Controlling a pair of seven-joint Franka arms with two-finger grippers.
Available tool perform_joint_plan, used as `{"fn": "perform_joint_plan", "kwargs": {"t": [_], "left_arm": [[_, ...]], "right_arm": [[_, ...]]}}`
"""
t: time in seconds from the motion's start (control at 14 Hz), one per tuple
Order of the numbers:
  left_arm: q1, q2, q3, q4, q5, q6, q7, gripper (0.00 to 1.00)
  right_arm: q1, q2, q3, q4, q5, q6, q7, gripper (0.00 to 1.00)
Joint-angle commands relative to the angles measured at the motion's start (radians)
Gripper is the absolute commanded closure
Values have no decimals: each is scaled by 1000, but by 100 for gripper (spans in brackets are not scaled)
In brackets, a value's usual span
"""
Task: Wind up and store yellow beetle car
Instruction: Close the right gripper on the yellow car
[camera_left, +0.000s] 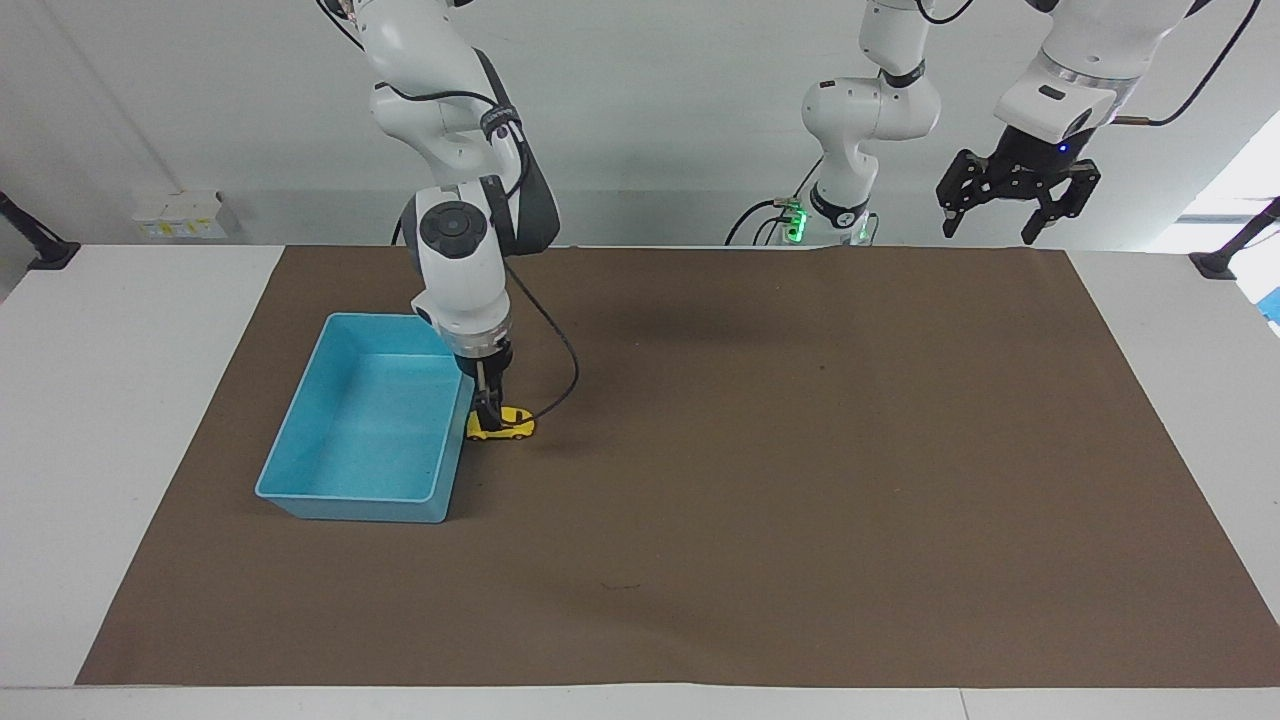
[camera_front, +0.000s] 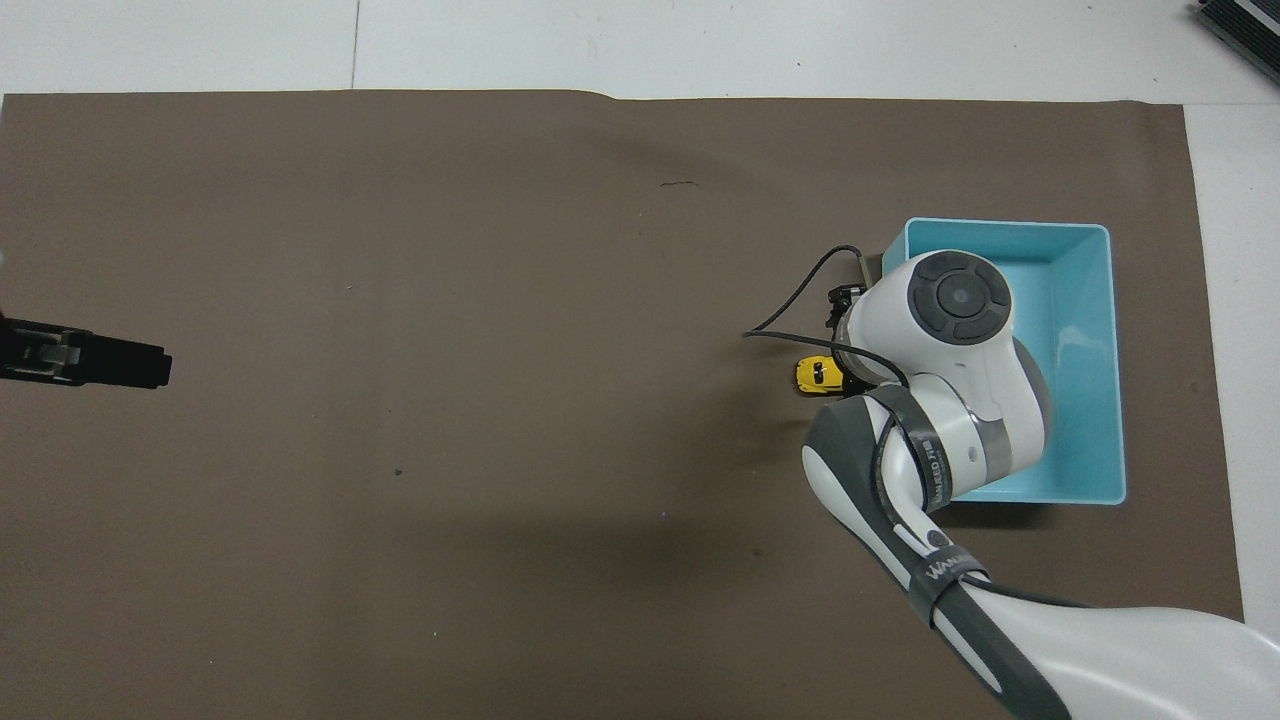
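The yellow beetle car (camera_left: 512, 426) stands on the brown mat, right beside the long wall of the blue tray (camera_left: 296, 430), on the side toward the left arm's end. It also shows in the overhead view (camera_front: 811, 374), half covered by the arm. My right gripper (camera_left: 487, 412) is down on the car's tray-side end and seems to touch it. My left gripper (camera_left: 990, 232) waits open and empty, high over the left arm's end of the table; its tip shows in the overhead view (camera_front: 140, 366).
The blue tray (camera_front: 1112, 350) is empty. A brown mat (camera_left: 800, 450) covers most of the white table. The right arm's black cable (camera_left: 560, 375) loops over the mat beside the car.
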Motion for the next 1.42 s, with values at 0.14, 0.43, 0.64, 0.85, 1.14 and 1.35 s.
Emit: {"fn": "perform_joint_plan", "kwargs": {"t": [0.14, 0.43, 0.64, 0.85, 1.14, 1.35], "left_arm": [[8, -24, 0, -29, -15, 22, 16, 0], [8, -24, 0, -29, -15, 22, 16, 0], [10, -24, 0, -29, -15, 19, 16, 0], [5, -24, 0, -26, -15, 19, 10, 0], [7, -24, 0, -26, -15, 16, 4, 0], [11, -24, 0, -26, -15, 8, 4, 0]], "right_arm": [[-17, 15, 7, -57, -58, 89, 42, 17], [-35, 33, 8, -43, -58, 92, 148, 100], [-11, 32, 8, -20, -60, 60, 136, 100], [19, 27, 8, 35, -60, -29, 144, 100], [57, 9, 11, 123, -55, -152, 139, 100], [60, -40, 20, 132, -46, -169, 125, 100]]}}
